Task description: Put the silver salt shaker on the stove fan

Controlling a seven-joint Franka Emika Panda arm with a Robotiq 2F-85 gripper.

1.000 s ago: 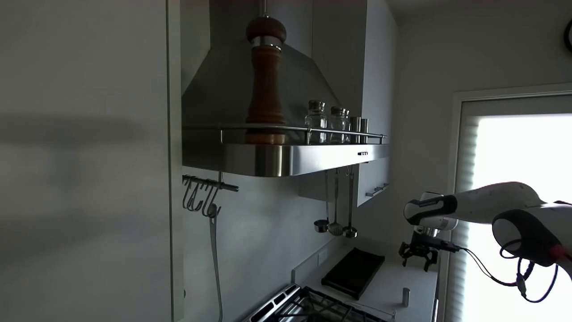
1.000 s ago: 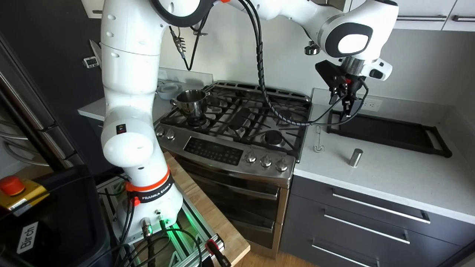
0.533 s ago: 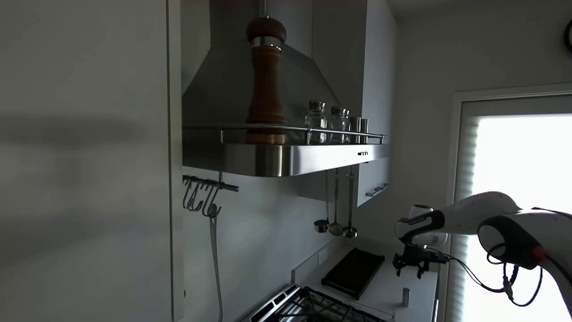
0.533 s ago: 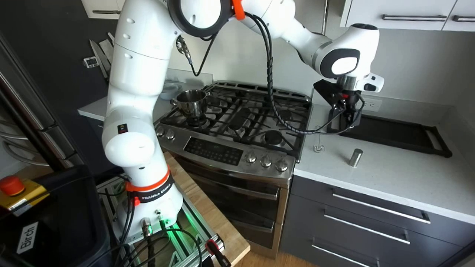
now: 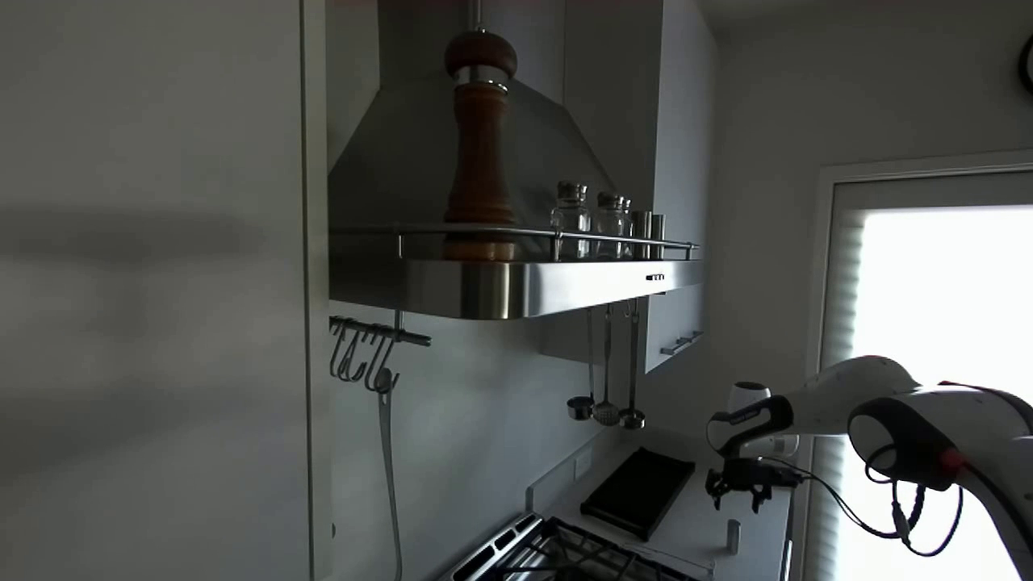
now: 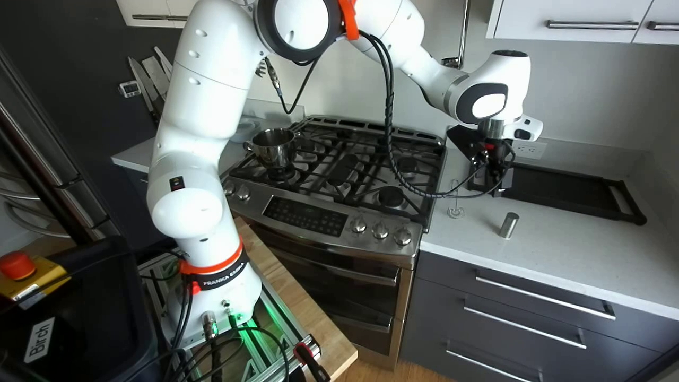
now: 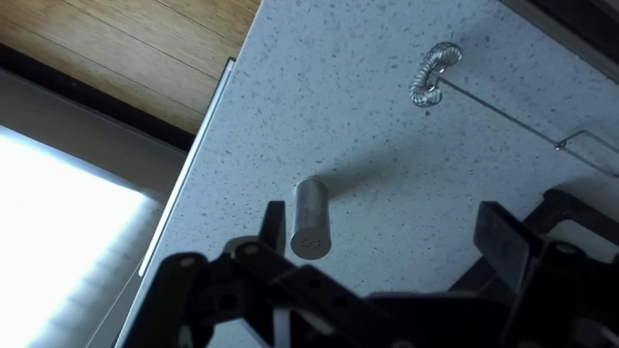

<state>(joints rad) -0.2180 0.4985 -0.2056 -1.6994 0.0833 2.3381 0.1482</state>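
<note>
On the counter, the silver salt shaker stands upright, ungrasped. The claw hangs above, spread wide and holding nothing. The job is judged at approach stage; grasp, lift and placing on the stove fan remain outstanding.

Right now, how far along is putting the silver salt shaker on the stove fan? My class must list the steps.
Done: the gripper is open and above the counter, nothing more. In hand: probably the pick-up; the silver salt shaker stands ungripped on the counter, showing between the fingers in the wrist view. Left: gripping it, lifting it and setting it on the stove fan.
</note>
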